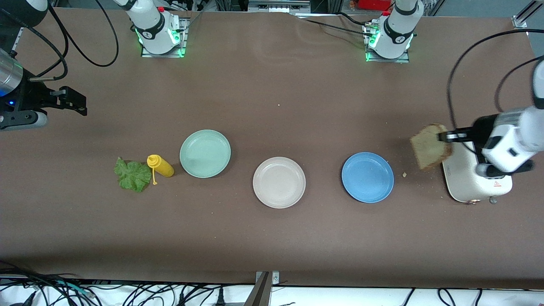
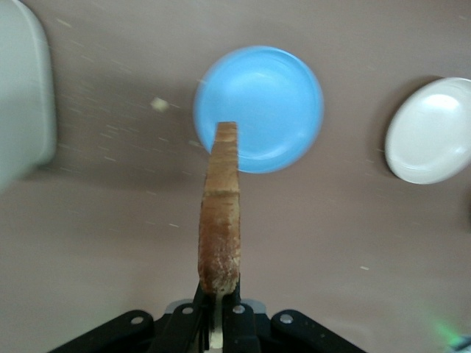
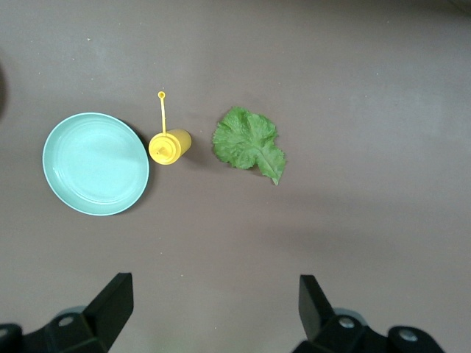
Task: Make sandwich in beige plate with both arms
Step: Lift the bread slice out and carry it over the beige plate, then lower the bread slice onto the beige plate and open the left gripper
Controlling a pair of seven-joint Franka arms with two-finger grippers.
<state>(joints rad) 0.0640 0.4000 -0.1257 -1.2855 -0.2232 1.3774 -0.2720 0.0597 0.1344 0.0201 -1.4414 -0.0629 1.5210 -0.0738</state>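
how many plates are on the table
3, in a row. The mint-green plate lies toward the right arm's end beside the yellow bottle, the beige plate in the middle, the blue plate toward the left arm's end. None looks hidden.

Table cover: matt brown, slightly creased. Plates look smooth plastic: blue with slight sheen, beige and mint duller. Bread coarse, crumbly (crust rougher). Lettuce ruffled. Toaster glossy cream shell.

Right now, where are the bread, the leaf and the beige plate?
bread slice (image 1: 429, 146), front view, its face.
lettuce leaf (image 1: 132, 174), front view, its middle.
beige plate (image 1: 279, 182), front view, its bare centre.
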